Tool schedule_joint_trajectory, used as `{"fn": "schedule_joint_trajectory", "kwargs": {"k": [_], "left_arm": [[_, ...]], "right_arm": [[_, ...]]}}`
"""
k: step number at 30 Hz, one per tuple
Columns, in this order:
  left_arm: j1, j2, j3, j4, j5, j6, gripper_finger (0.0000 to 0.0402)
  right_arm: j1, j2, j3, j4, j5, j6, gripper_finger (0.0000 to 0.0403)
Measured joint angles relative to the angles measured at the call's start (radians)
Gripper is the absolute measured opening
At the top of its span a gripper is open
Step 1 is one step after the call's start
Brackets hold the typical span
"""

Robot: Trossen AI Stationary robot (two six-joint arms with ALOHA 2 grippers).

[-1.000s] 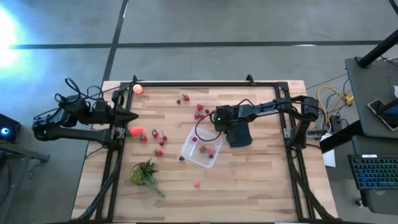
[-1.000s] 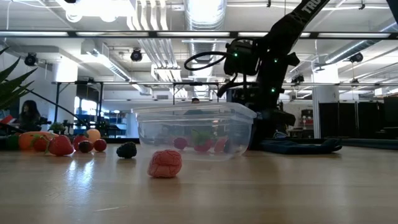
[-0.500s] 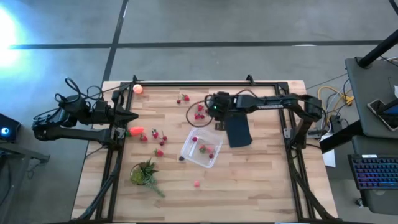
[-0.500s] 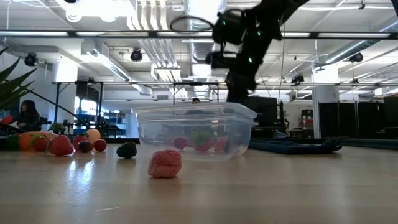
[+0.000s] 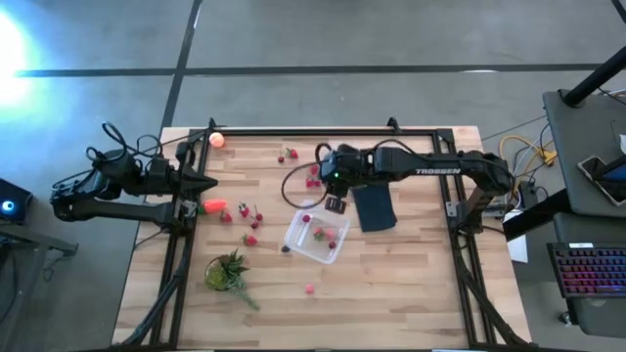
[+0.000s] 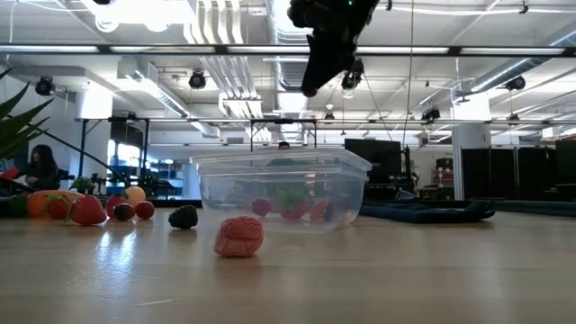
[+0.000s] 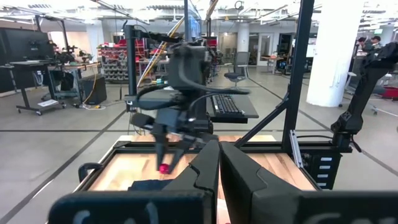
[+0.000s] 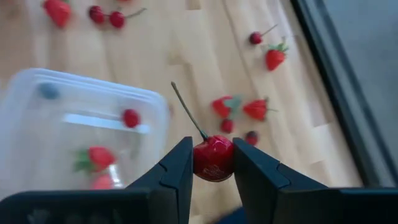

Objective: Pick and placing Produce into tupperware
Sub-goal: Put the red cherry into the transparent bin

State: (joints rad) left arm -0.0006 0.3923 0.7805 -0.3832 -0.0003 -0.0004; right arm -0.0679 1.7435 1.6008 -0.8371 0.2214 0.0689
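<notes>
Right pincer [image 8: 213, 163] clamped on a cherry [image 8: 213, 158], stem up, raised above the tabletop [image 5: 411, 284] just beside the box's [image 5: 315, 238] far rim. Box held a few berries [image 8: 99, 157]; more lay loose beyond it. Left pincer [image 7: 218, 163] clenched, empty, parked well left of the box. Risk: the cherry is round and glossy, pinched at its sides only; it could squirt free, or drop short of the rim if released early.
</notes>
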Motion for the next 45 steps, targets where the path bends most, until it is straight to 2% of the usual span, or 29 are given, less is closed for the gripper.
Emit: {"fn": "schedule_joint_trajectory", "kwargs": {"k": [9,19,22,28,32,35,40,45], "left_arm": [[0.0,0.0,0.0,0.0,0.0,0.0,0.0],[0.0,0.0,0.0,0.0,0.0,0.0,0.0],[0.0,0.0,0.0,0.0,0.0,0.0,0.0],[0.0,0.0,0.0,0.0,0.0,0.0,0.0],[0.0,0.0,0.0,0.0,0.0,0.0,0.0],[0.0,0.0,0.0,0.0,0.0,0.0,0.0],[0.0,0.0,0.0,0.0,0.0,0.0,0.0],[0.0,0.0,0.0,0.0,0.0,0.0,0.0]], "right_arm": [[0.101,0.023,-0.008,-0.017,-0.005,0.21,0.0096],[0.123,0.187,-0.007,-0.028,-0.095,0.258,0.0098],[0.122,0.223,0.0,-0.028,-0.102,0.279,0.0115],[0.12,0.289,0.068,-0.079,-0.112,0.273,0.0182],[0.113,0.298,0.143,-0.152,0.02,0.21,0.0219],[0.057,0.293,0.188,-0.173,0.021,0.139,0.023],[-0.138,0.294,0.201,-0.201,-0.14,0.062,0.0226],[-0.27,0.294,0.19,-0.196,-0.16,-0.009,0.0217]]}}
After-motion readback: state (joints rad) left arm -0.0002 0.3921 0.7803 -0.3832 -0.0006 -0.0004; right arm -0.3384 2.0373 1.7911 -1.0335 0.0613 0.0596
